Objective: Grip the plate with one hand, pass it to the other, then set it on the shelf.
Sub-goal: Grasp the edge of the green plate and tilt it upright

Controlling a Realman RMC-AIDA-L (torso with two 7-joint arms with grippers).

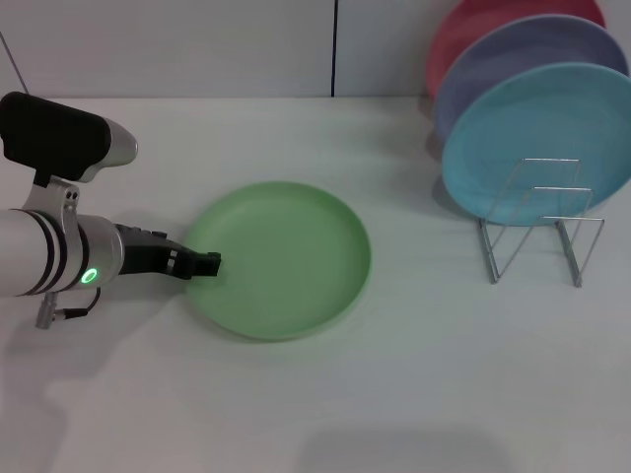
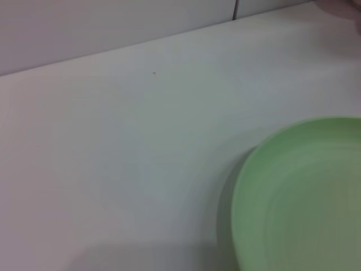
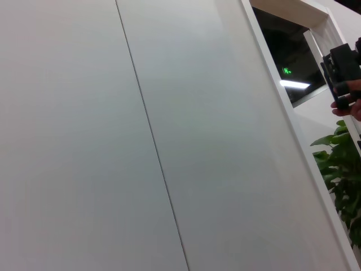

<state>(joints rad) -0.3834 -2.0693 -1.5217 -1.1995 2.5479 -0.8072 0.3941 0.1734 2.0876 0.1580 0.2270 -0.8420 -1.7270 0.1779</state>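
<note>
Your left gripper (image 1: 204, 264) sits at the plate's (image 1: 281, 258) near-left rim, tips touching or overlapping the edge; you cannot tell how far its jaws stand apart.

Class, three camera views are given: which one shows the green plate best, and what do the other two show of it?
The head view: the whole plate lies flat on the table, the left hand at its rim. The left wrist view catches only part of it. The right wrist view shows none, only wall.

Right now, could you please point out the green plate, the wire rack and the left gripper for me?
green plate (image 1: 281, 258): head view, its centre.
wire rack (image 1: 541, 235): head view, front loops.
left gripper (image 1: 205, 264): head view, fingertips at the plate's rim.
</note>
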